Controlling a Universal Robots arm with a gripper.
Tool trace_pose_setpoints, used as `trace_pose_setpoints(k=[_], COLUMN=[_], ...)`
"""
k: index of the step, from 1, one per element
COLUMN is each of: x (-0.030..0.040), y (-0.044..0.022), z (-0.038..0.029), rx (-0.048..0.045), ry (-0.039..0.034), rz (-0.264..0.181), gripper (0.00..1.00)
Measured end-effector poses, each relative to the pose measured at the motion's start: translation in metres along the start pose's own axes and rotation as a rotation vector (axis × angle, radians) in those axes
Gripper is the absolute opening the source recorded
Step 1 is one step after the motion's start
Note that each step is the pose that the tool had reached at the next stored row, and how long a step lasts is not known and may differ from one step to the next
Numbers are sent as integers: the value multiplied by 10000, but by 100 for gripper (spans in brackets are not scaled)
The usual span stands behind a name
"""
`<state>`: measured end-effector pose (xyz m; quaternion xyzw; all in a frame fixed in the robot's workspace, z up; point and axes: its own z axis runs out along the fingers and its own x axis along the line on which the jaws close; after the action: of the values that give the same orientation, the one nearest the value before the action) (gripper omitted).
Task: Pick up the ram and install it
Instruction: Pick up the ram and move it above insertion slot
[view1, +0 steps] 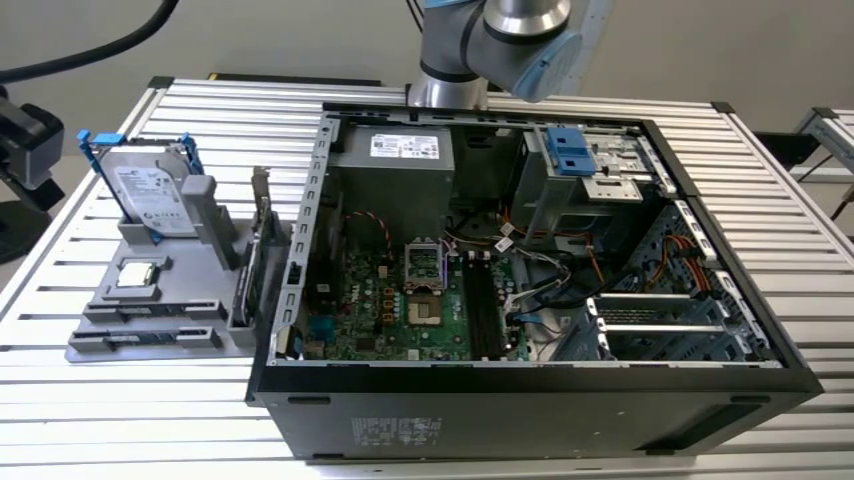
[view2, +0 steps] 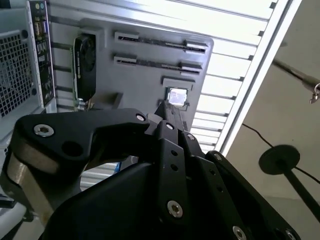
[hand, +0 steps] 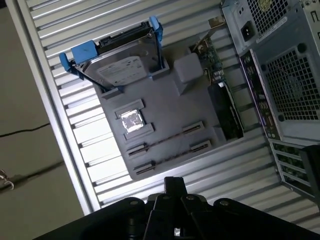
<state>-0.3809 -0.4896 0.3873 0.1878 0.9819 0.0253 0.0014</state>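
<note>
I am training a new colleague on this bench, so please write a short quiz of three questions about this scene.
1. True or false: the computer case lies with its side open.
2. The rails of the hard drive are: A red, B blue, C yellow.
3. In the exterior view, on which side of the case stands the grey tray?
Key: 1 true; 2 B; 3 the exterior view's left.

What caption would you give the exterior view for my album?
Open computer case on a slatted table, a hard drive propped in the grey tray beside it.
</note>
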Motion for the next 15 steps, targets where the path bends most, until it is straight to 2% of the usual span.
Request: trace_pose_setpoints(k=[15], x=[0], y=[0], z=[0], rx=[-6], ry=[-44], rz=[875], gripper=[0])
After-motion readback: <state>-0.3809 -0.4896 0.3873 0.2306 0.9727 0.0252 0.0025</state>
